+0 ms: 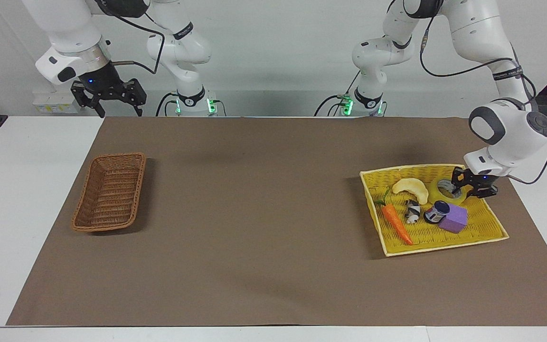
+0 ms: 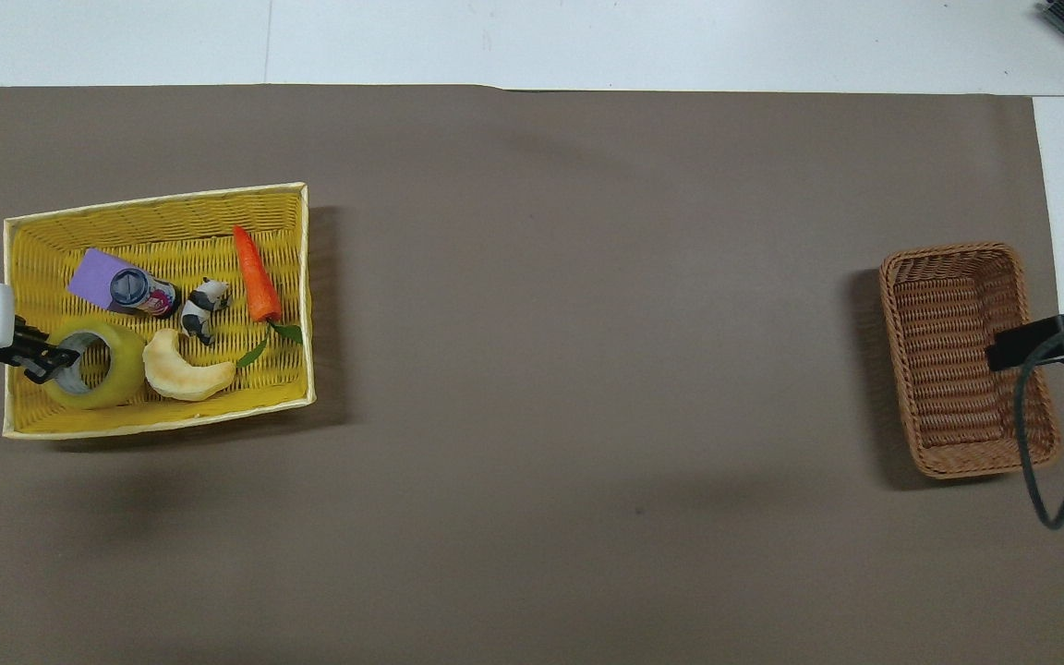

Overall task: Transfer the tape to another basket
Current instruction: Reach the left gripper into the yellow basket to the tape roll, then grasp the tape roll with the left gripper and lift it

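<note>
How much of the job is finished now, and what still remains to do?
Done: the left gripper has reached the tape and is closing on its wall. In hand: the tape sits in the yellow tray, not yet lifted. Left: lift it, carry it to the brown basket, which holds nothing, and release. The right gripper waits open above that end.
</note>
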Controlling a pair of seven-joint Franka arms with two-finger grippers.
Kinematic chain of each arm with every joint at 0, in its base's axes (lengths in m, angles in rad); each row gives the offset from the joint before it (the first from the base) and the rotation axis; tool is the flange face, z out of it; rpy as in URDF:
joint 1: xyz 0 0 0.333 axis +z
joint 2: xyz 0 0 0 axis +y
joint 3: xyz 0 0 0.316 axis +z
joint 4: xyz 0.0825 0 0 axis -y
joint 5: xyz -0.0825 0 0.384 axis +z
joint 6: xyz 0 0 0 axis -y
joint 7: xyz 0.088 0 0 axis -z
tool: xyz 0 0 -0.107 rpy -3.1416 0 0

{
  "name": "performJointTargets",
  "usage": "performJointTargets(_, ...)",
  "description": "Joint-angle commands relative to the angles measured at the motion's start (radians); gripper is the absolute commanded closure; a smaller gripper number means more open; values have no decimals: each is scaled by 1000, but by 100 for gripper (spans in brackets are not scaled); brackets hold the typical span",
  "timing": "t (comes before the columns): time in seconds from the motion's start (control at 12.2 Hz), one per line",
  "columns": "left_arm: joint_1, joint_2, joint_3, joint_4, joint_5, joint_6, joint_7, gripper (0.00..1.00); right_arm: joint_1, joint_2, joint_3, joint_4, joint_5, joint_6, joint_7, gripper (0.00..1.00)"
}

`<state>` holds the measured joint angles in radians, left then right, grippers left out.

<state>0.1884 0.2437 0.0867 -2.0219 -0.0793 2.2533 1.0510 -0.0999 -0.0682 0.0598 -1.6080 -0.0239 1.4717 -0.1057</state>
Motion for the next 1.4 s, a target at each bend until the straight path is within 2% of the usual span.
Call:
performJointTargets(0.0,-9,-31,7,-18,-11,-3,23,100,-11,-28,9,-33,18,21,21,0)
performJointTargets(0.33,-10,-53,-4,153,-11,-233,3,100,-9,-27,11,-33,18,21,21,0)
performJointTargets(0.49,-44,-113,-7,157,-11,-259,-29,100,-9,-27,12,-33,18,21,21,0)
performJointTargets(0.74,-128,-181,-8,158,-11,-322,-185,100,-9,-28,12,-33,18,21,21,0)
performJointTargets(1.15,-322,-189,-11,157,-17,-307,-570,100,-9,-28,14,-33,18,21,21,0)
performJointTargets(1.31,-365,-190,-15,155,-130,-302,-673,100,-11,-28,14,-33,18,21,21,0)
